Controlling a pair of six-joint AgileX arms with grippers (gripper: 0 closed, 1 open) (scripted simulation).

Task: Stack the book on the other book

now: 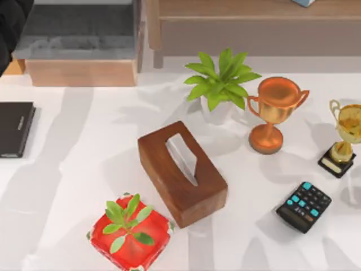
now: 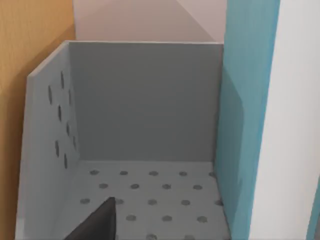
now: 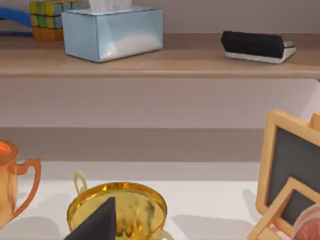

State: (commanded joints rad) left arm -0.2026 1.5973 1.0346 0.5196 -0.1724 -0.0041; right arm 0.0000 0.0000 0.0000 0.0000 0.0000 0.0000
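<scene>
The book (image 2: 250,125), teal-blue with white page edges, stands upright inside a grey dotted bin (image 2: 145,100), close beside my left gripper. One dark fingertip (image 2: 100,222) of that gripper shows well off the view's middle, so it is open and holds nothing. My left arm (image 1: 10,28) reaches over the bin (image 1: 79,34) at the table's back left. The other book (image 1: 16,129), flat and black, lies at the table's left edge, in front of the bin. My right gripper hangs parked above the gold trophy (image 3: 117,210), with one fingertip (image 3: 97,222) in sight.
A wooden tissue box (image 1: 181,172) lies mid-table, a red potted plant (image 1: 130,231) in front of it. A green plant (image 1: 221,82), copper trophy (image 1: 276,110), gold trophy (image 1: 344,135) and calculator (image 1: 304,206) occupy the right side. A shelf (image 3: 160,62) runs along the back.
</scene>
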